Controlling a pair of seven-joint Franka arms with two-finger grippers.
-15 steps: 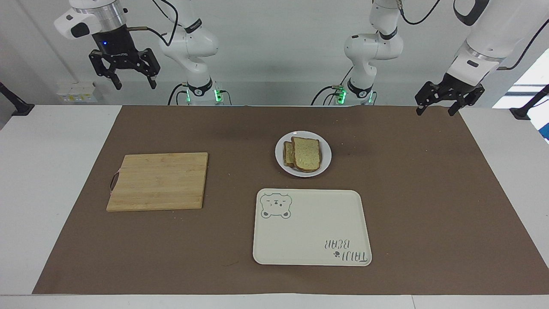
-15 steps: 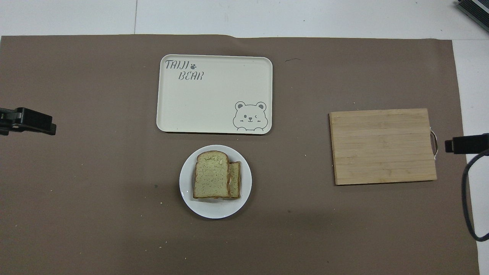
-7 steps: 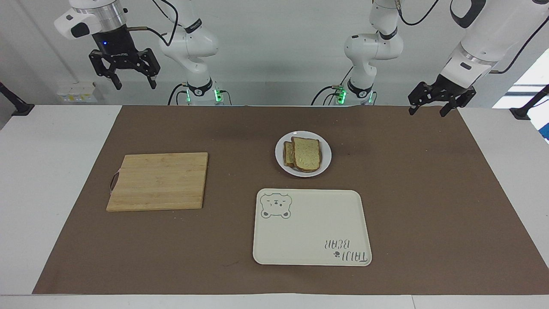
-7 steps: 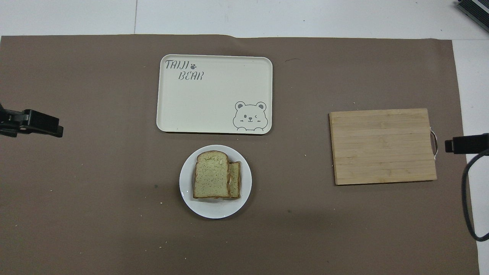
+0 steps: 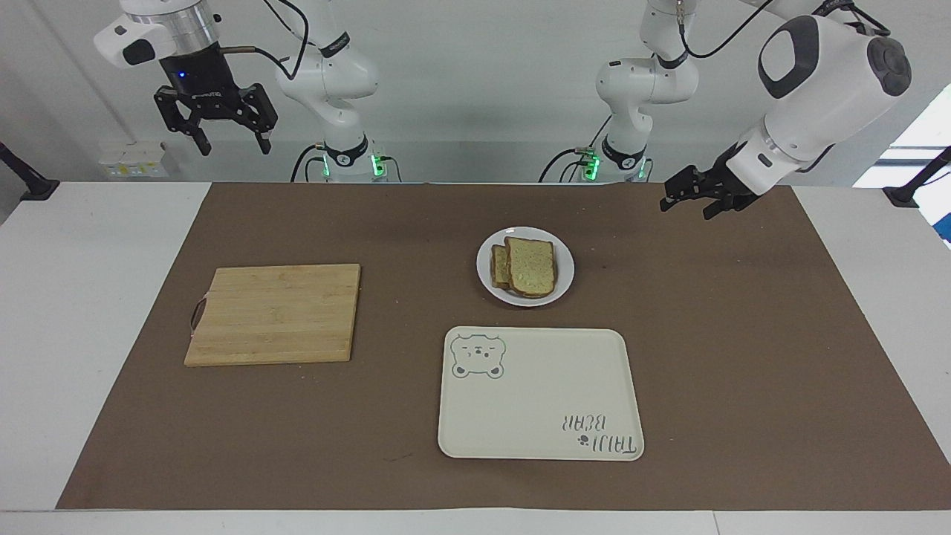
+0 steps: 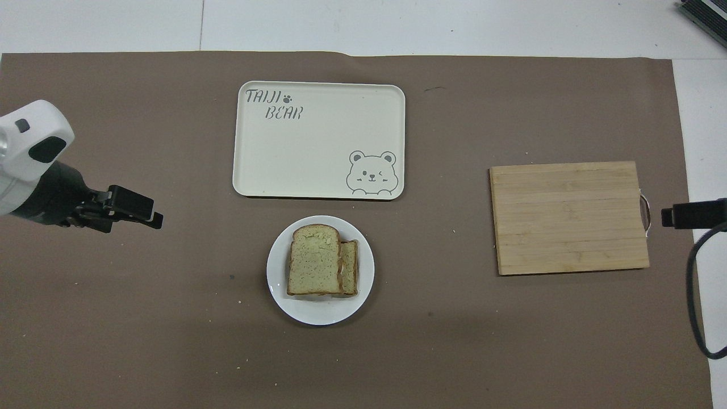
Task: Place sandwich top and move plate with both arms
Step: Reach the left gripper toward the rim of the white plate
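Observation:
A small white plate [image 5: 563, 256] [image 6: 363, 284] rests on the brown mat, with two bread slices on it. The sandwich top [image 5: 531, 266] [image 6: 314, 267], a plain speckled slice, lies over a second slice [image 5: 499, 266] [image 6: 349, 267], of which only an edge strip shows. My left gripper [image 5: 685, 208] [image 6: 150, 213] hangs open and tilted above the mat, off the plate toward the left arm's end, holding nothing. My right gripper [image 5: 232, 145] [image 6: 667, 217] waits open, high over the right arm's end of the table.
A cream rectangular tray with a bear drawing [image 5: 540, 394] [image 6: 318, 142] lies farther from the robots than the plate. A wooden cutting board [image 5: 275, 313] [image 6: 568, 216] sits toward the right arm's end. A black cable [image 6: 696, 307] hangs beside the board.
The left arm has swung inward and its gripper has come closer to the plate, tilting as it went. The right arm, plate and bread have not moved.

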